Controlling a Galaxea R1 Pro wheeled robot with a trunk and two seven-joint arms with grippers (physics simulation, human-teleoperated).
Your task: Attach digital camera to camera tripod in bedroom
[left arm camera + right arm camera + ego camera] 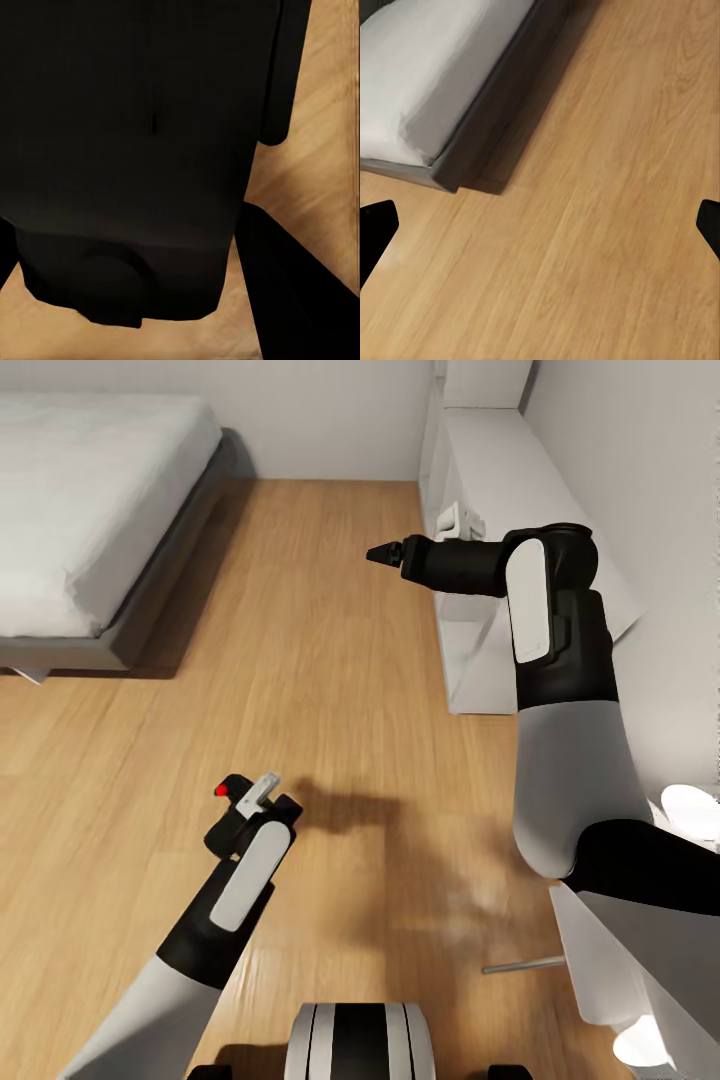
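1. Nearest the robot in the head view, the left gripper is held low over the wood plank floor, clamped on the digital camera, whose round red button shows at the gripper's far-left side.
2. In the left wrist view the digital camera is a large black body pressed between the fingers, with floor planks showing past its edges; its details are too dark to make out.
3. At the lower right of the head view, a thin grey rod lies low near the floor beside a white piece of furniture; it may be a tripod leg, but that cannot be told from here.
4. Farther out, the right gripper is raised and points toward the bed, holding nothing.
5. In the right wrist view its two black fingertips sit wide apart at opposite edges, so the jaws are spread.
6. Beside the right arm stands a white shelf unit against the pale wall.
7. Farthest, the grey bed with its dark frame stands at the left of the bedroom.
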